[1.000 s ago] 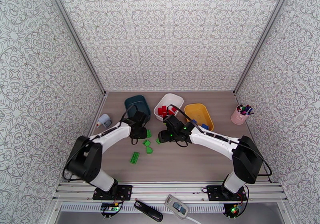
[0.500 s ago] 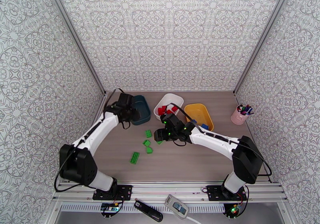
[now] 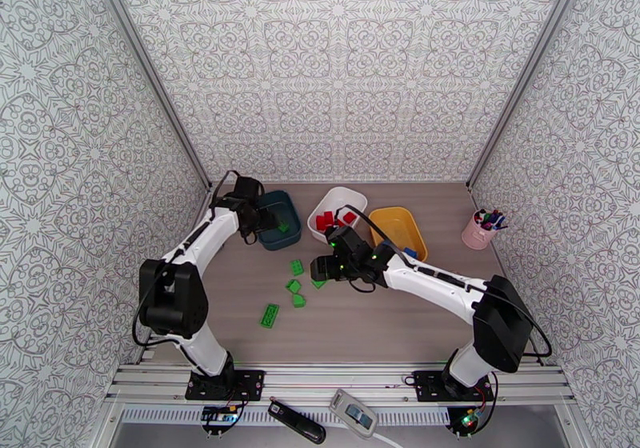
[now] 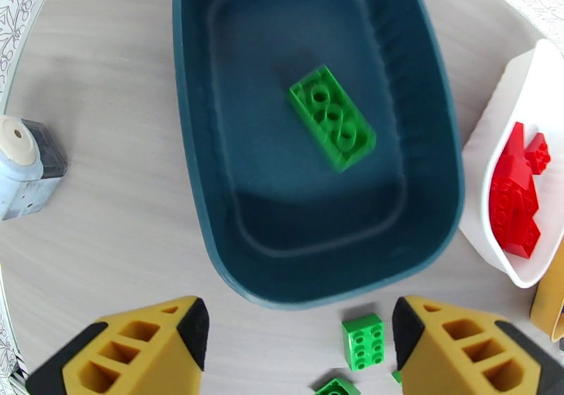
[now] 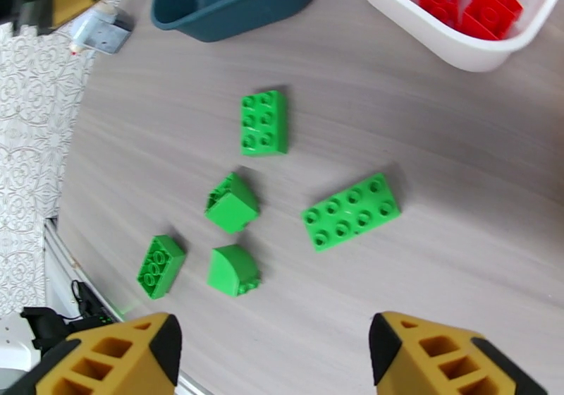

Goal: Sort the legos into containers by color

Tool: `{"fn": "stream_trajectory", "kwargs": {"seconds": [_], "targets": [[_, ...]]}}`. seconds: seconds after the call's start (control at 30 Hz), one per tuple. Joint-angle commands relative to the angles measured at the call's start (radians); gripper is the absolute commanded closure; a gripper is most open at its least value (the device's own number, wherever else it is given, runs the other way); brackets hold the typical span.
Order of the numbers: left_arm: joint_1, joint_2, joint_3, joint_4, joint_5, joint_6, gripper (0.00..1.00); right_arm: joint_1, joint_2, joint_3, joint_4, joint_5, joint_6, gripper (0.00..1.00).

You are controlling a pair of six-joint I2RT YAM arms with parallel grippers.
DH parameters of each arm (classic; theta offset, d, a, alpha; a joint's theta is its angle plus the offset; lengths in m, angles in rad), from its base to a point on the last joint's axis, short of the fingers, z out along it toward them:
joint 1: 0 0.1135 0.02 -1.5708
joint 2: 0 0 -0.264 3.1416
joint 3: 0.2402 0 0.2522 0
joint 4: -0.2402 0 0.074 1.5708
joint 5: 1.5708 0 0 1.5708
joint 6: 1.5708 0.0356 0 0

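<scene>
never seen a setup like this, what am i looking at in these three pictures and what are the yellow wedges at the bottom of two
Two white robot arms are bolted to the near edge of a table. The wide picture comes from a camera above and behind them; the other two come from a camera on each wrist. The yellow wedges are each arm's own jaws, which pinch things. The left arm hangs over a dark teal tub with one green brick in it; its jaws are open and empty. The right arm hovers, jaws open and empty, over five loose green bricks on the table. Red bricks sit in a white tub, blue ones in a yellow tub. A pink pen cup stands at the right.
</scene>
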State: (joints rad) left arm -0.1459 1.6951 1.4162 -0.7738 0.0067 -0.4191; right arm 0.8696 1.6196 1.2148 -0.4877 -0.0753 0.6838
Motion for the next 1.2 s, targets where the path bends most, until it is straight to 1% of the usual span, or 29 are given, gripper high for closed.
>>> {"fn": "stream_trajectory", "kwargs": {"seconds": [0.0, 0.1, 0.2, 0.37, 0.5, 0.67, 0.83, 1.17], "targets": [[-0.019, -0.085, -0.056, -0.005, -0.006, -0.027, 0.25, 0.006, -0.005, -0.005, -0.048, 0.059, -0.004, 0.22], [-0.044, -0.135, -0.114, -0.002, -0.017, -0.047, 0.25, 0.005, 0.006, 0.010, -0.077, 0.094, -0.004, 0.20], [-0.089, -0.173, -0.170, 0.001, -0.037, -0.075, 0.25, 0.006, 0.013, 0.019, -0.094, 0.116, -0.006, 0.18], [-0.204, -0.206, -0.256, 0.011, -0.084, -0.146, 0.25, 0.006, 0.014, 0.008, -0.102, 0.138, -0.006, 0.17], [-0.288, -0.192, -0.328, 0.056, -0.092, -0.219, 0.25, 0.006, 0.011, -0.019, -0.103, 0.150, -0.003, 0.17], [-0.366, -0.106, -0.356, 0.106, -0.096, -0.276, 0.25, 0.005, -0.009, -0.062, -0.102, 0.159, 0.003, 0.17], [-0.396, -0.016, -0.339, 0.129, -0.100, -0.295, 0.27, 0.006, -0.036, -0.095, -0.100, 0.170, 0.005, 0.16], [-0.394, 0.126, -0.268, 0.130, -0.127, -0.277, 0.33, 0.006, -0.051, -0.123, -0.094, 0.166, 0.006, 0.16]]}}
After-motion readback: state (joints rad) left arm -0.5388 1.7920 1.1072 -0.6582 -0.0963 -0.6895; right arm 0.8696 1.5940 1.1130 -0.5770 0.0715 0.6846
